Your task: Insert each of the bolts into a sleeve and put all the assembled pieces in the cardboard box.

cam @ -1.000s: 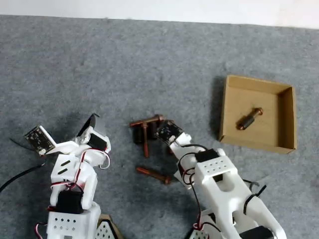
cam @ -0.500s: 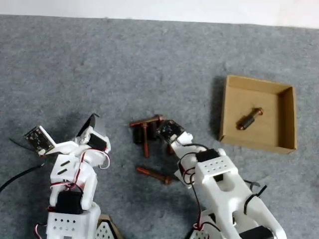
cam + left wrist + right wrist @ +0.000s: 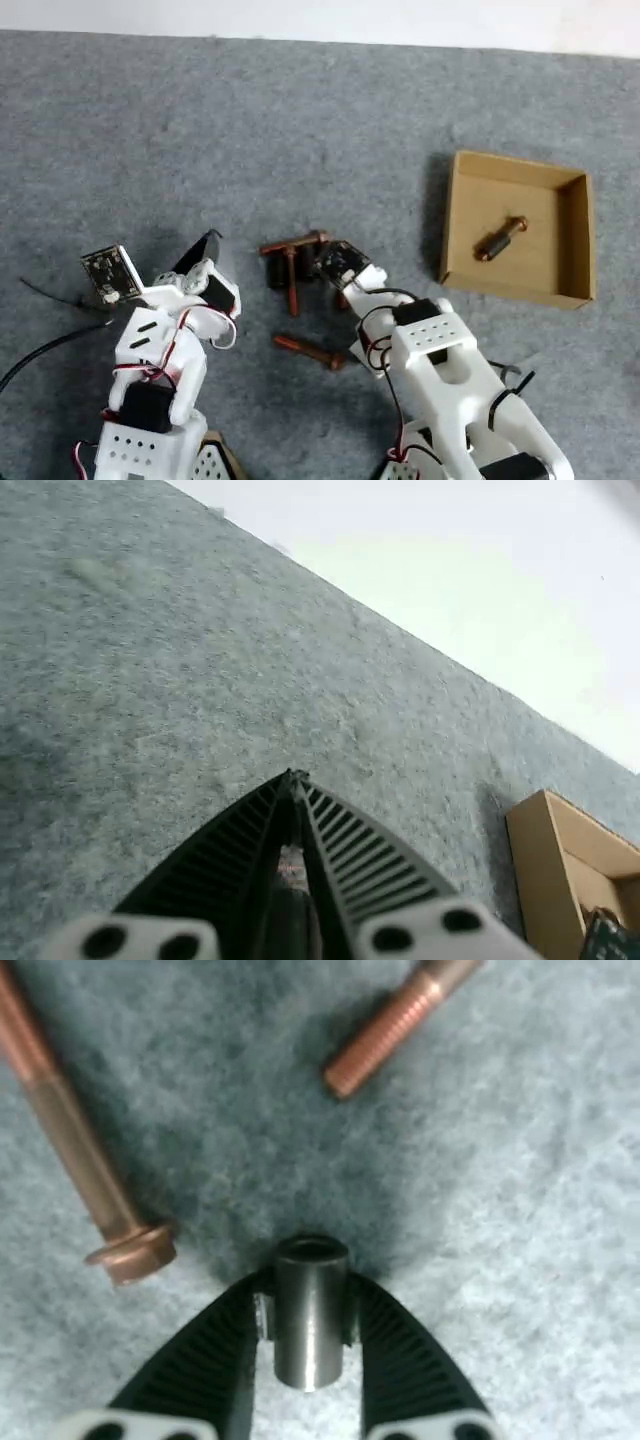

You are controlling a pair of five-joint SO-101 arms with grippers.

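Right gripper is closed on a dark metal sleeve, its jaws pinching the sides and the empty bore facing out over the grey mat. The left gripper hangs over bare mat, well apart from the parts, with its fingers pressed together; I cannot tell whether anything sits between them. The cardboard box stands beyond the right arm's outer side, and one assembled piece lies inside it, so one pairing looks finished. At least three copper bolts lie loose on the mat between the arms: one crosswise, one lengthwise just beside it, one nearer the bases. By my reading most of the job remains: each bolt needs a sleeve, and the held one has no bolt in it yet.
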